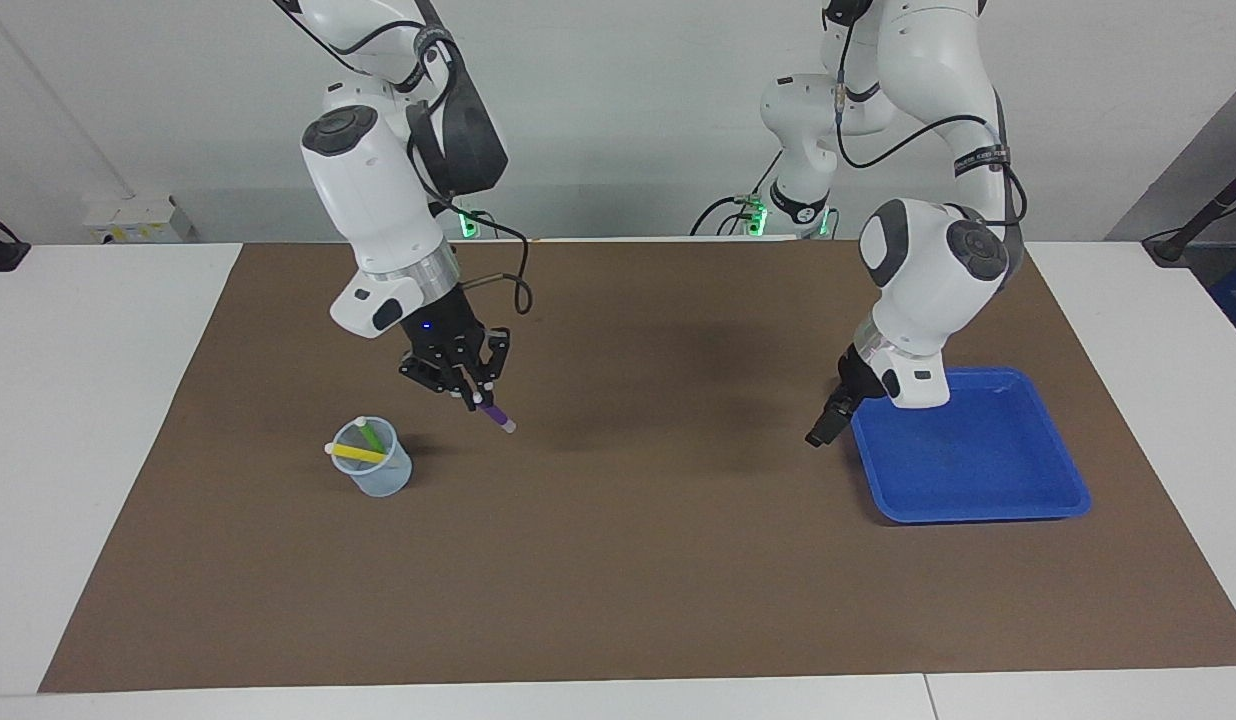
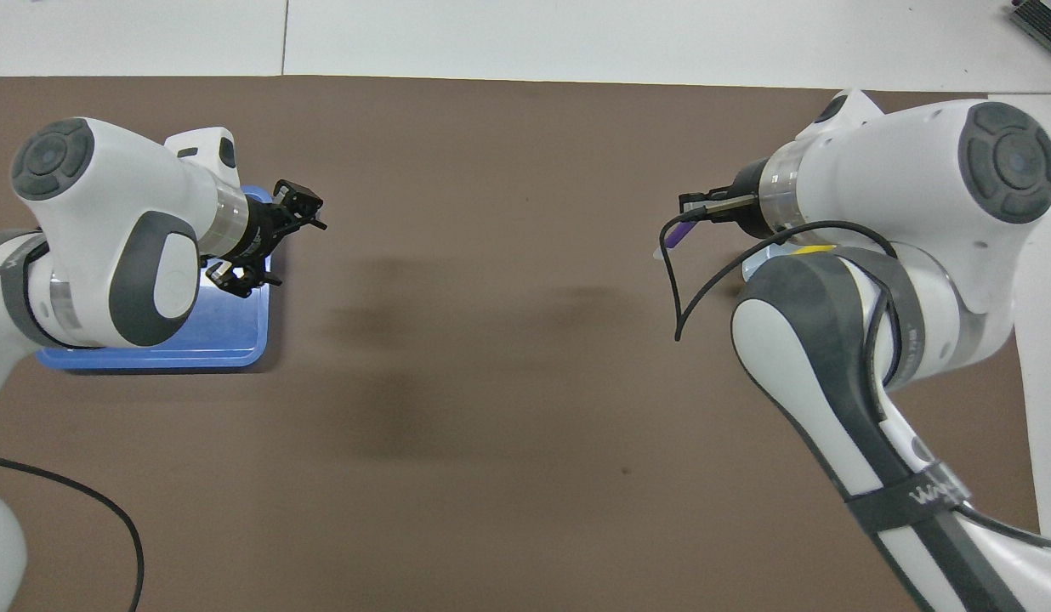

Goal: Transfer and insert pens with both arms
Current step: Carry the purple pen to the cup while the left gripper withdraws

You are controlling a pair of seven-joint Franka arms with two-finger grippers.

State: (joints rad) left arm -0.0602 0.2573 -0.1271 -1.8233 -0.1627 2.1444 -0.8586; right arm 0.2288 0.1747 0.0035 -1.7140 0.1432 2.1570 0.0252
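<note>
My right gripper [image 1: 475,392] is shut on the purple pen [image 1: 498,417] and holds it tilted, pale end down, above the mat beside a clear cup [image 1: 383,478]. The yellow pen [image 1: 356,452] and the green pen [image 1: 374,436] stand in that cup. In the overhead view the right gripper [image 2: 691,212] and the purple pen [image 2: 680,234] show, and the arm hides most of the cup. My left gripper [image 1: 820,430] is open and empty, well above the table beside the blue tray [image 1: 978,500], at its edge toward the table's middle. It also shows in the overhead view [image 2: 275,242].
The blue tray [image 2: 219,340] holds nothing and lies on the brown mat [image 1: 638,560] toward the left arm's end. A black cable [image 2: 687,289] loops below the right wrist. White table borders the mat.
</note>
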